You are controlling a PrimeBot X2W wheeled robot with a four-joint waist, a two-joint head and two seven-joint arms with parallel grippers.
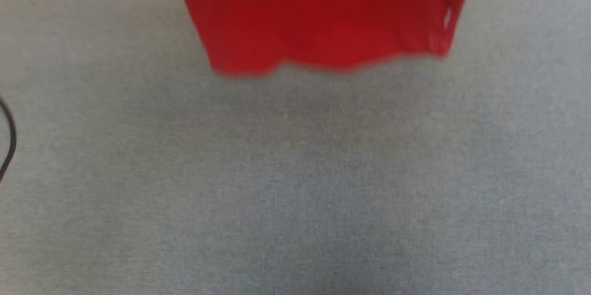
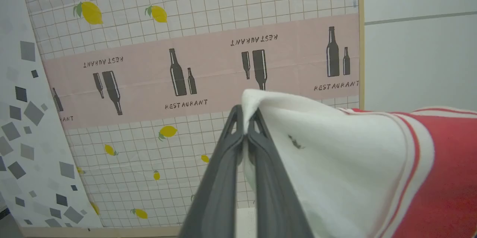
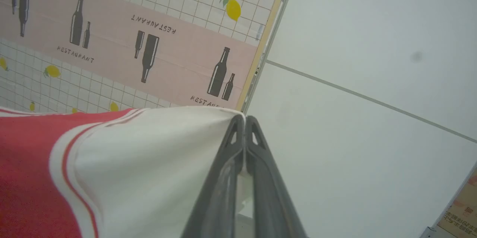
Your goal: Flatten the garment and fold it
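The garment is a red shirt hanging in the air above the far part of the grey table, its lower hem free and a black-and-white graphic at the top edge of the head view. In the left wrist view my left gripper is shut on a white sleeve with red-and-white striped trim. My right gripper is likewise shut on the other white sleeve, with the red body of the garment stretching away to its left.
A dark cable curves in at the table's left edge. Behind the table stands a screen printed with lemons and bottles, and a pale wall. A cardboard box sits low at the right.
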